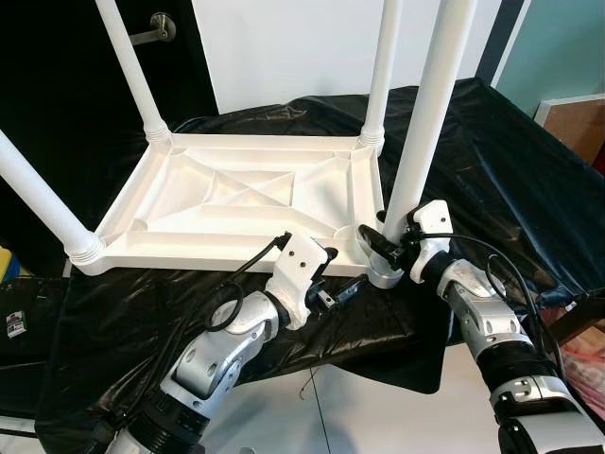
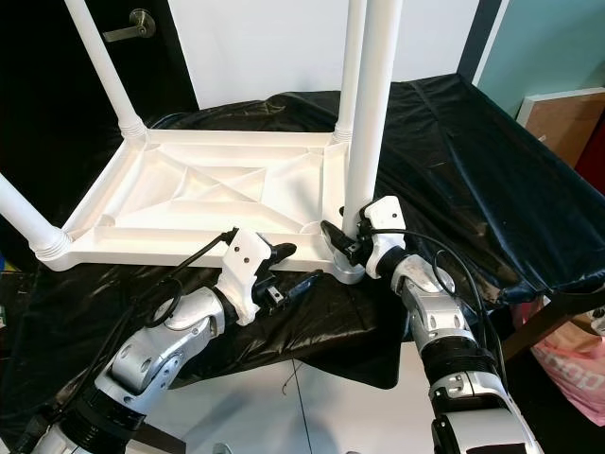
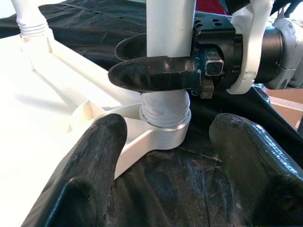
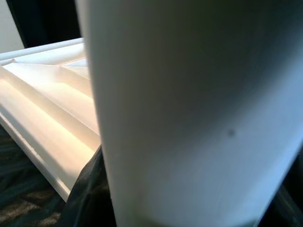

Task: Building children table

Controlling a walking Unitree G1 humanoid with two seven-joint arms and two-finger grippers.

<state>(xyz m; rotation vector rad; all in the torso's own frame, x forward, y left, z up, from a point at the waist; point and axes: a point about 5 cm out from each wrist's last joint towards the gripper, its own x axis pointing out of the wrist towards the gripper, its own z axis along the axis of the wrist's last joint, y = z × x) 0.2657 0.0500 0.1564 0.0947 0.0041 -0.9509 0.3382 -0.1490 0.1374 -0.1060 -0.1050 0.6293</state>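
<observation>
All four white legs run out of the picture, so their far ends stay unseen. The near right leg [image 1: 423, 123] hides part of the right gripper [image 1: 383, 248] clasping it. Up close, that leg [image 4: 189, 113] is a pale blur. The door handle [image 1: 156, 30] is partly hidden behind the far left leg [image 1: 132, 71].

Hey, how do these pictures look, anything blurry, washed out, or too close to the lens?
Right wrist view: the white leg sits right against the lens, soft and out of focus. Left wrist view: the left hand's fingers are blurred up close, the tabletop is washed out, and the right hand on the leg is fairly sharp. Both eye views: evenly lit and sharp, with sheen on the black cover.
</observation>
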